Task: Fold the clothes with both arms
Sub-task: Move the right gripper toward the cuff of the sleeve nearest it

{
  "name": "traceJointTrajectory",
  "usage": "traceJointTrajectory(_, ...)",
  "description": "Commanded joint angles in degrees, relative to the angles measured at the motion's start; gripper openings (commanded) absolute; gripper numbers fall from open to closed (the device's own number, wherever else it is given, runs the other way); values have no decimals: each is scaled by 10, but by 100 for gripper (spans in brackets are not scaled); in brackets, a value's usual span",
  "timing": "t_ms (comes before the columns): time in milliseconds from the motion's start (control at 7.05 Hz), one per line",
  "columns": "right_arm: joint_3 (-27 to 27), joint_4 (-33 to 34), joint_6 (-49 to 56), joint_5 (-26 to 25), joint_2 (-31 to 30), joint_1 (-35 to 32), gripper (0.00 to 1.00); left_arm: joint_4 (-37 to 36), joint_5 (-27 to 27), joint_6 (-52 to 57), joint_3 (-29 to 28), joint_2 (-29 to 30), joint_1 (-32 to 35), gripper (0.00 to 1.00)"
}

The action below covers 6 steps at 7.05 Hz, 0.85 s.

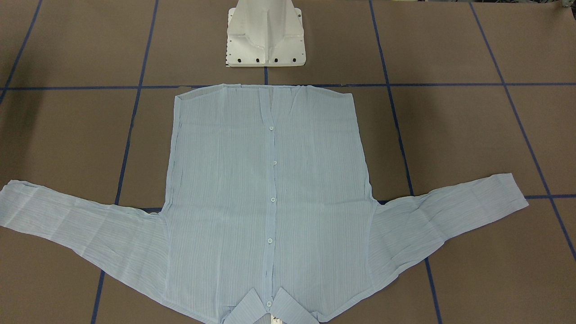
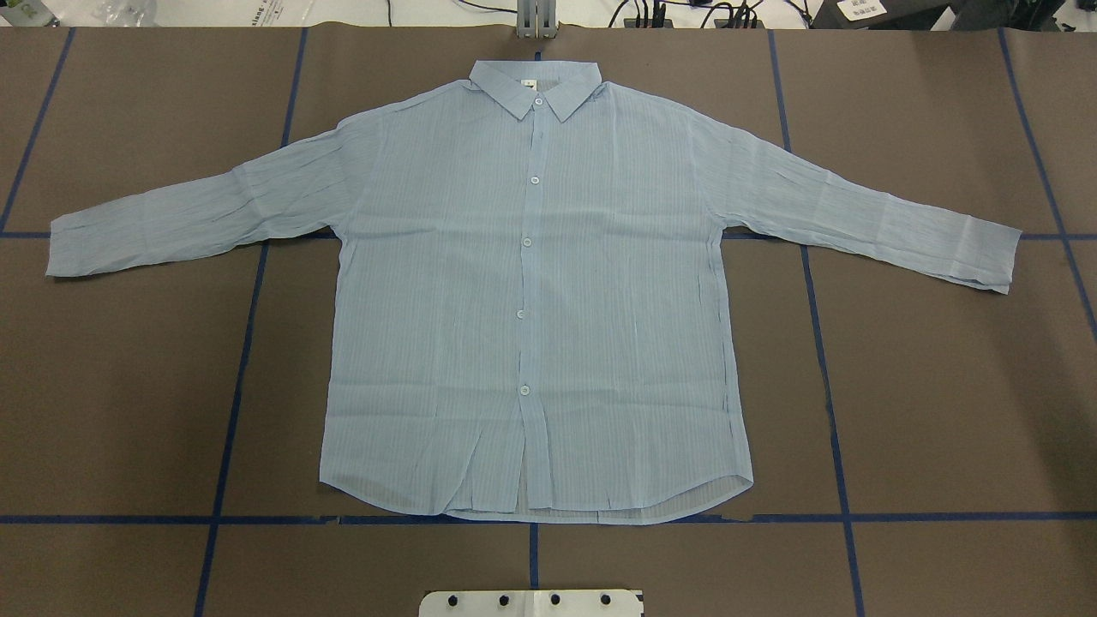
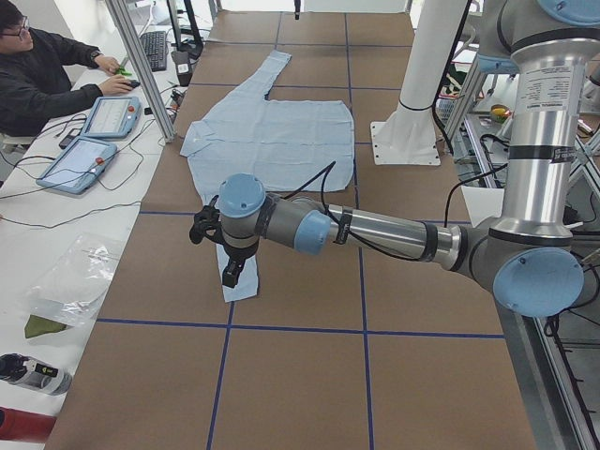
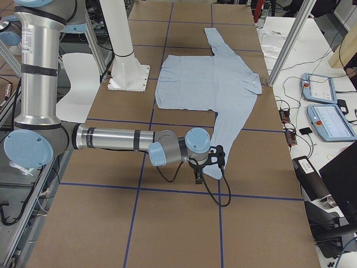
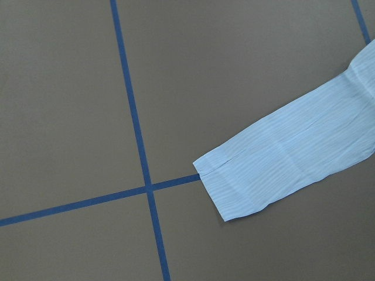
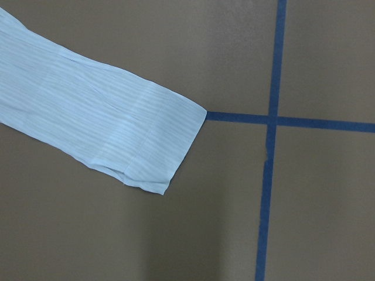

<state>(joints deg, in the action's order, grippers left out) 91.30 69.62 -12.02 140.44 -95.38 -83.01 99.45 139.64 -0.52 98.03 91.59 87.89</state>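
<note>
On the brown worktop (image 2: 943,386), counted one pale-blue shirt (image 2: 531,300), spread flat and front up, collar (image 2: 536,86) away from the robot, hem toward the white pedestal (image 1: 265,36). Counted five white buttons (image 2: 527,242) down the front and two sleeves (image 2: 214,206), stretched out to either side. Counted two arms (image 3: 375,230), both reaching well above the worktop: left gripper (image 3: 231,272) over the near cuff in the left side view, right gripper (image 4: 198,176) by the end of the near sleeve in the right side view. Caught both only from the side, small and dark; could not tell open from closed, but both clear of the cloth. Saw one cuff in each wrist view, left cuff (image 5: 234,187) and right cuff (image 6: 152,152), each flat with its end at a blue tape line (image 5: 135,123). Lost the collar's back below the frame in the front-facing view, and part of the near sleeve behind the left arm.
</note>
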Motion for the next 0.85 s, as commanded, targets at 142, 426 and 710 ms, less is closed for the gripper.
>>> traceJointTrajectory(142, -93, -109, -99, -4, 58, 54, 100, 6, 8, -2, -7, 8, -3, 100)
traceJointTrajectory(426, -104, -113, -160, -50, 77, 104, 100, 7, 3, 0, -6, 9, -3, 100)
traceJointTrajectory(710, -104, -113, -180, -82, 81, 137, 99, 7, 3, -1, -6, 9, -3, 100)
